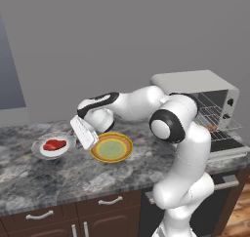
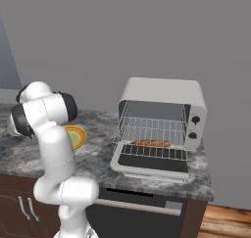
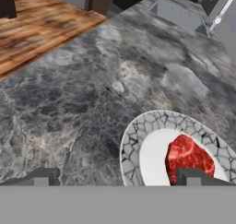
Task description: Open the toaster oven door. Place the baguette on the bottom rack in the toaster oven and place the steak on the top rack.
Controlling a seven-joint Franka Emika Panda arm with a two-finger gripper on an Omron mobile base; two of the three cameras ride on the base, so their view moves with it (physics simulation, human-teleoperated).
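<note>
Wide-open gripper (image 3: 117,177) poised above counter, steak (image 3: 188,157) on white plate (image 3: 152,156) under one fingertip

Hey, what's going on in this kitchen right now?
A white robot arm is loading a toaster oven on a stone counter. The toaster oven door is folded down open, and the baguette already lies on the bottom rack; the top rack is bare. The arm has swung over to the steak on its white plate, beside a yellow-rimmed green plate. The tool hangs open just above the steak, holding nothing.
</note>
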